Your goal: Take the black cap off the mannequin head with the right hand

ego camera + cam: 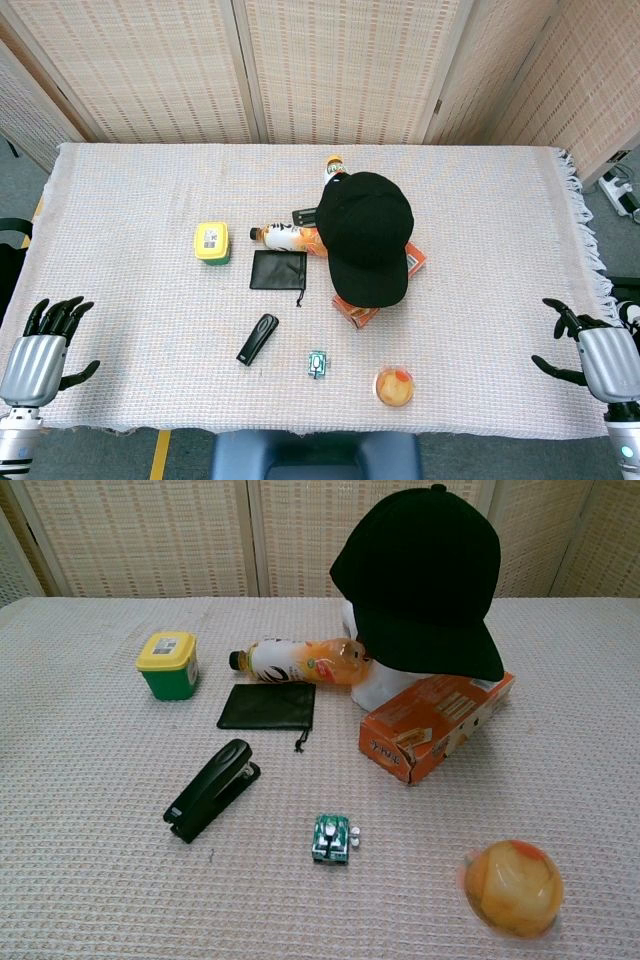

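Your right hand (603,362) sits at the near right edge of the tabletop (480,200), fingers spread apart, holding nothing. Your left hand (40,355) mirrors it at the near left edge, fingers also apart and empty. Both hands show only in the head view and are well apart from everything in the middle.

The cap (425,580) is on the mannequin head (385,685), near the tabletop's centre, brim pointing toward you. Only a white strip of the mannequin head shows under the brim in the chest view; from above the cap hides it completely.

An orange box (435,725) lies just in front of and to the right of the mannequin head, touching or nearly touching its base. A bottle (295,662) lies on its side to the left, its end against the mannequin head. A second bottle (334,164) stands behind the cap, mostly hidden. A dark flat thing (305,215) pokes out left of the cap, possibly a remote, hard to tell.

A black pouch (267,706) lies just in front of the lying bottle. A green tub with a yellow lid (168,665) stands further left. A stapler (212,789) lies nearer you, a small green toy (332,839) beside it to the right, and an orange ball (513,887) sits near right.
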Controlling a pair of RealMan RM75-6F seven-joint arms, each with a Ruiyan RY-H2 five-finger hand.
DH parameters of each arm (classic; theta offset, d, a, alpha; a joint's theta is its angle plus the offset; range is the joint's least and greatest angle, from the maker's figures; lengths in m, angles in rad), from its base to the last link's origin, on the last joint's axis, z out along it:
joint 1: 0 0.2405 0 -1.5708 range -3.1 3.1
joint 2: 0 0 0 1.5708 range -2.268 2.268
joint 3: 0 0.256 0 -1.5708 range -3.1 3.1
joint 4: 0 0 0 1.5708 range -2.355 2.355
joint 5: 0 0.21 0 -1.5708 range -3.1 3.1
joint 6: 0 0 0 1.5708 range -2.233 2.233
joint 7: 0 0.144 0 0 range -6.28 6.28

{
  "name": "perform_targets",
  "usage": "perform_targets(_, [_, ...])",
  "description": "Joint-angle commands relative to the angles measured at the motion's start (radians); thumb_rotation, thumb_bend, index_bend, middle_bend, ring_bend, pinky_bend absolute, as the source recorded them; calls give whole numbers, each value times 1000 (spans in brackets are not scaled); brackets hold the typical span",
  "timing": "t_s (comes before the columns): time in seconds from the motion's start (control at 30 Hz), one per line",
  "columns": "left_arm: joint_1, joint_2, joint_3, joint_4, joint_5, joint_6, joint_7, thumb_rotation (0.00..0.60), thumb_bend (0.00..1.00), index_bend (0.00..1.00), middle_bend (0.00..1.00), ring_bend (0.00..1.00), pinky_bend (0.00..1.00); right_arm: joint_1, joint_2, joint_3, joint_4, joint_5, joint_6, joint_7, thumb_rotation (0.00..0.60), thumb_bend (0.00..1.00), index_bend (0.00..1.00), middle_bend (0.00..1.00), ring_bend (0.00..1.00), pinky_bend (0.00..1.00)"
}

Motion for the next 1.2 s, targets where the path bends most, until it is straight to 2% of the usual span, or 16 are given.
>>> perform_targets(0.03, [-1,-3,1,4,0,0,-2,600,210,187,162,155,94,2,-2,-1,-2,1,-4,-2,524,0,218,541,518,637])
perform_targets(0.37, [14,8,11,1,19,28,-23,600,210,187,161,155,94,15,-14,-8,4,-41,1,13,528,0,241,592,591,658])
perform_targets(0.43, [17,11,13,-1,25,35,-28,600,210,187,161,155,94,30,-34,-2,15,-62,5,12,553,3,282,649,651,736])
perform_targets(0.53, [22,17,17,-5,33,42,-32,600,210,187,162,155,94,66,-86,15,51,-106,16,1,600,14,355,784,790,918])
perform_targets(0.63, [28,22,19,-8,38,53,-39,600,210,187,161,155,95,113,-151,35,92,-144,14,-6,600,14,384,876,896,997])
perform_targets(0.83, [42,34,23,-11,39,71,-48,600,210,188,161,154,94,214,-302,72,192,-181,-20,-28,600,10,387,950,980,1000])
perform_targets(1.2, [57,48,24,-11,31,80,-62,600,211,188,161,155,93,354,-532,108,386,-175,-69,3,600,9,387,958,991,1000])
